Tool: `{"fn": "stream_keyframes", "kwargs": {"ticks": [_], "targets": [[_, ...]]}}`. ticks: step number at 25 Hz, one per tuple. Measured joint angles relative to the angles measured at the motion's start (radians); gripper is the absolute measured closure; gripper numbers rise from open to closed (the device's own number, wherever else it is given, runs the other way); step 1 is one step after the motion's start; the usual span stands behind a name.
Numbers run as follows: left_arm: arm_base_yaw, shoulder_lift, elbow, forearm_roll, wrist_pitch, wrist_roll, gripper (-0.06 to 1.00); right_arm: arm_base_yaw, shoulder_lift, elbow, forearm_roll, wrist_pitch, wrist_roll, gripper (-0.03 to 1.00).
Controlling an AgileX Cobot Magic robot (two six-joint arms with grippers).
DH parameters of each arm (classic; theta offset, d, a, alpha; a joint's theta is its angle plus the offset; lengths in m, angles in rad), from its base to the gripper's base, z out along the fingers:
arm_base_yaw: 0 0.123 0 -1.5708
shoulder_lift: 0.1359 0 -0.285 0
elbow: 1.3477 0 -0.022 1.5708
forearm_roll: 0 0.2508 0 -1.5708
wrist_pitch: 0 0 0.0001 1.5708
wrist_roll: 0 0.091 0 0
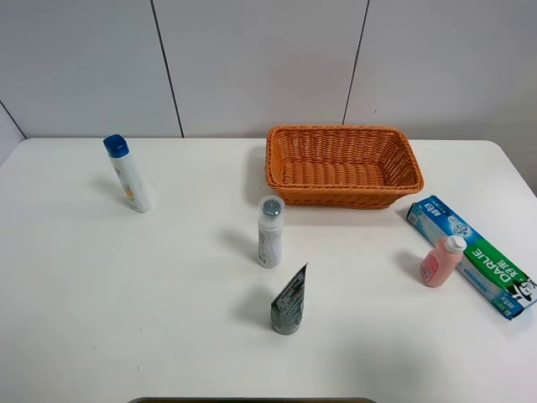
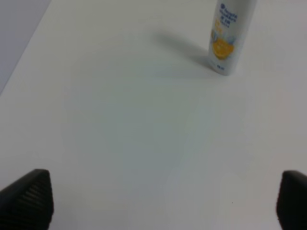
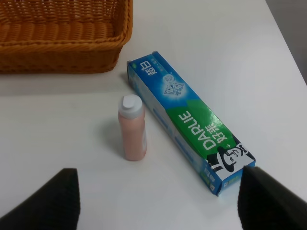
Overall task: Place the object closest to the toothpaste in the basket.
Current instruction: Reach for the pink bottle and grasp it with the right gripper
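A blue and green toothpaste box (image 1: 471, 254) lies flat at the right of the table; it also shows in the right wrist view (image 3: 189, 120). A small pink bottle with a white cap (image 1: 440, 261) stands upright right beside it, also in the right wrist view (image 3: 132, 128). An orange wicker basket (image 1: 342, 194) sits behind them, its corner in the right wrist view (image 3: 62, 57). My right gripper (image 3: 158, 203) is open, back from the pink bottle and the box. My left gripper (image 2: 165, 201) is open over bare table. Neither gripper shows in the exterior high view.
A white bottle with a blue cap (image 1: 127, 174) stands at the far left, its lower part in the left wrist view (image 2: 229, 36). A white bottle with a grey cap (image 1: 269, 232) and a dark tube standing on its cap (image 1: 289, 303) stand mid-table. The table's right edge (image 1: 516, 172) is near the box.
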Motion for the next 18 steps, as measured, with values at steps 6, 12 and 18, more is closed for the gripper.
{"fn": "stream_keyframes", "kwargs": {"ticks": [6,12,18], "targets": [[0.000,0.000,0.000,0.000,0.000,0.000,0.00,0.000,0.000,0.000,0.000,0.000,0.000,0.26],[0.000,0.000,0.000,0.000,0.000,0.000,0.00,0.000,0.000,0.000,0.000,0.000,0.000,0.26],[0.000,0.000,0.000,0.000,0.000,0.000,0.00,0.000,0.000,0.000,0.000,0.000,0.000,0.26]]}}
